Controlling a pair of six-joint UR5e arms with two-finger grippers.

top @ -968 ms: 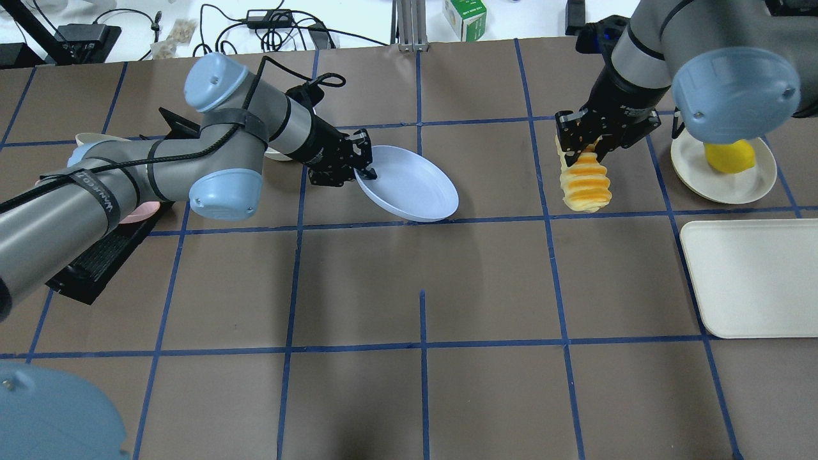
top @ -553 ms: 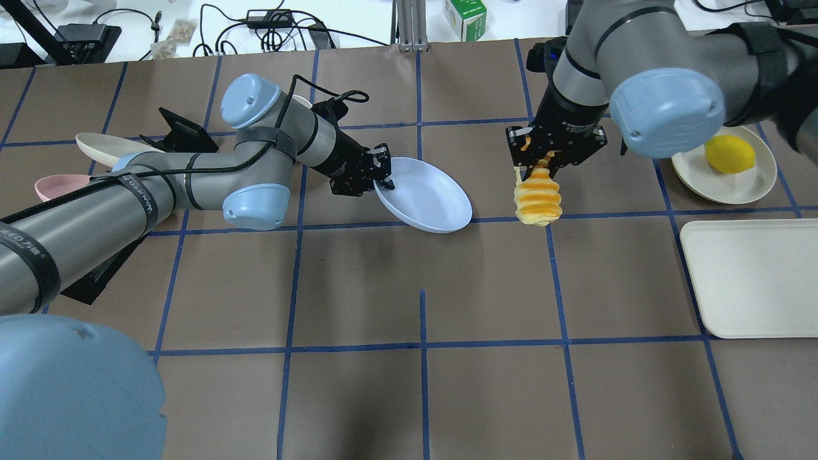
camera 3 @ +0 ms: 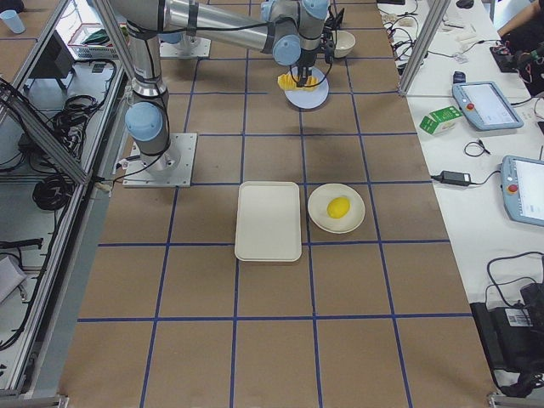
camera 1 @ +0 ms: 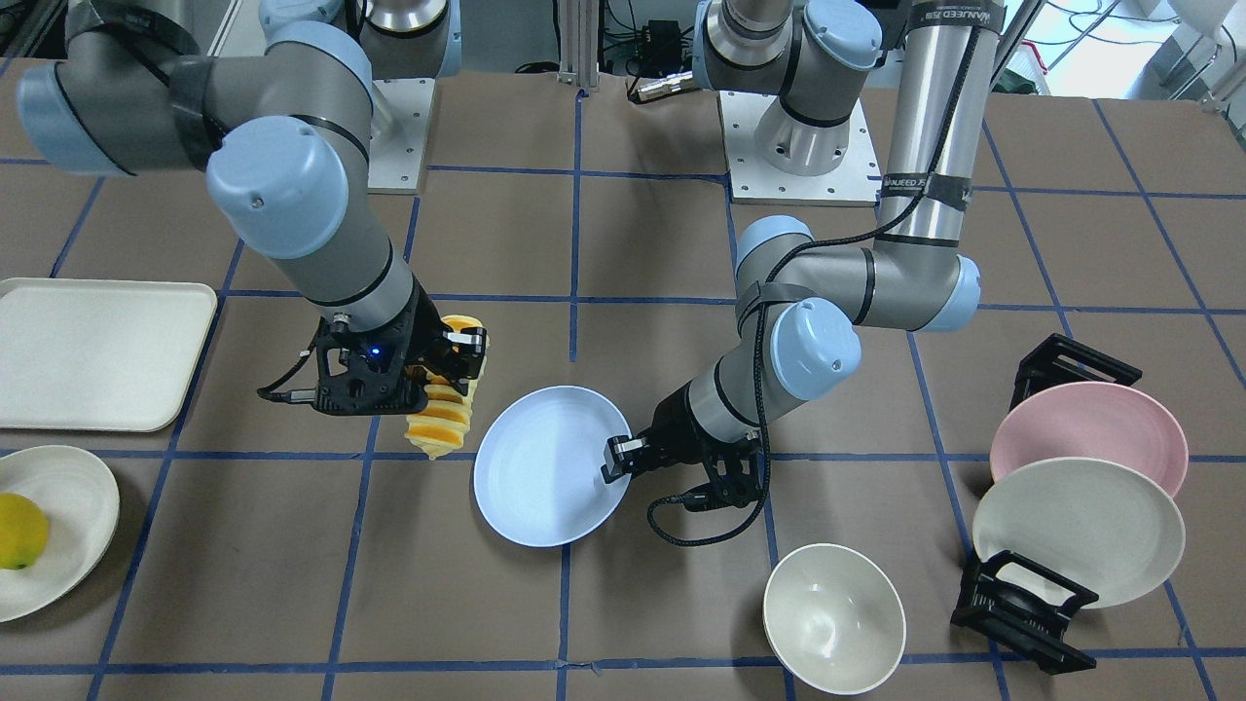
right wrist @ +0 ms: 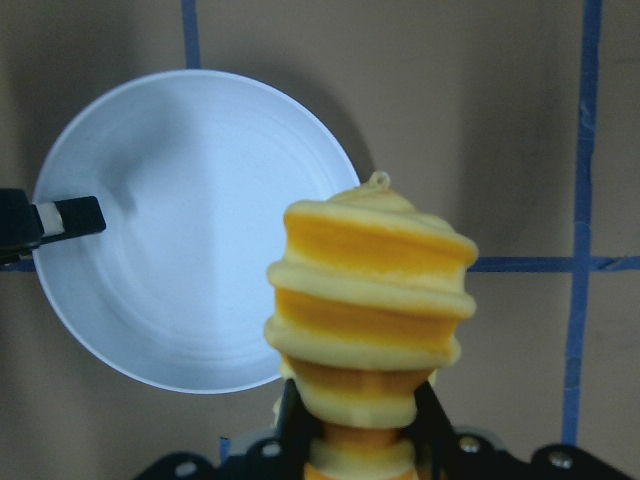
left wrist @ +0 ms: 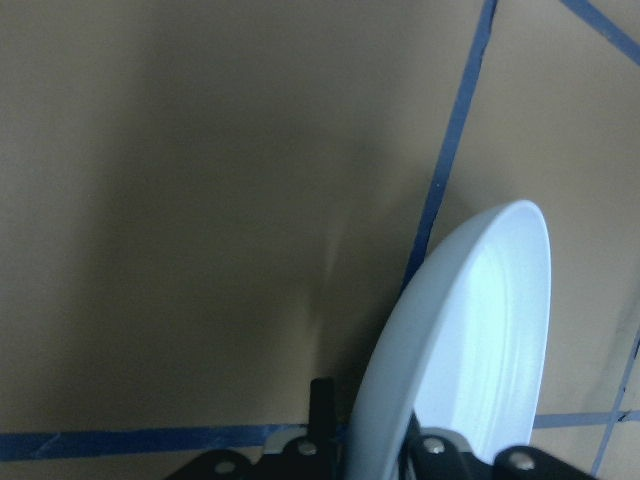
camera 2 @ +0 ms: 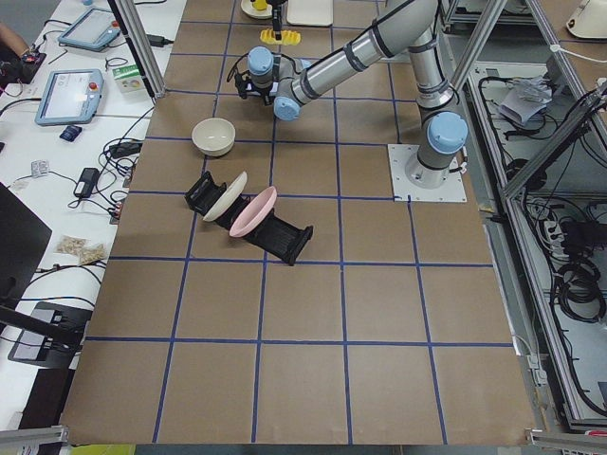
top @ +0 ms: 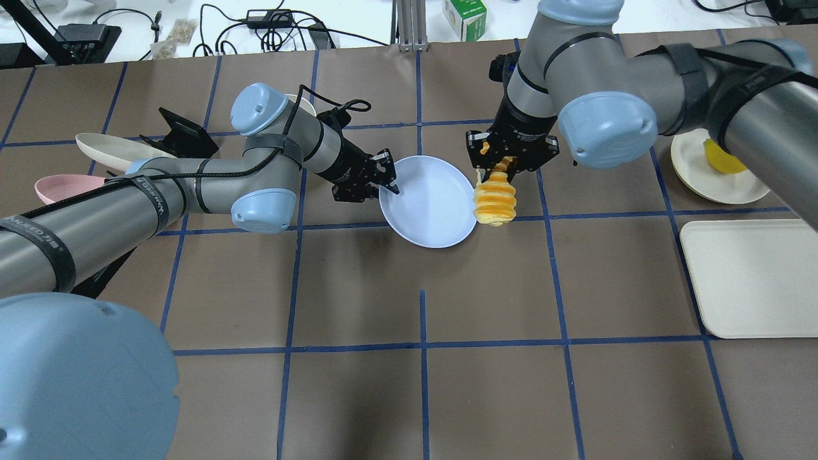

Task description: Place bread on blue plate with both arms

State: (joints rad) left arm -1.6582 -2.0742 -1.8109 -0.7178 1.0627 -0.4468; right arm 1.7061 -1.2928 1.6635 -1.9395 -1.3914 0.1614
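The blue plate (top: 428,207) is held above the table near its centre, slightly tilted. My left gripper (top: 387,185) is starting to open at the plate's left rim; in the front view the gripper (camera 1: 615,465) is at the plate's edge. My right gripper (top: 505,163) is shut on the upper end of the bread (top: 494,203), a ridged yellow and orange loaf that hangs end-down right at the plate's right rim. In the right wrist view the bread (right wrist: 370,300) overlaps the plate's (right wrist: 190,230) near edge. The left wrist view shows the plate (left wrist: 470,330) edge-on.
A cream plate (top: 696,167) with a yellow lemon (top: 722,160) sits at the far right, with a cream tray (top: 754,275) in front of it. A black rack holds a pink plate (camera 1: 1090,428) and a cream plate (camera 1: 1081,531). A cream bowl (camera 1: 834,618) stands nearby.
My right gripper has carried the bread left, from near the lemon plate to the blue plate's rim. My left gripper has moved the blue plate a little to the right.
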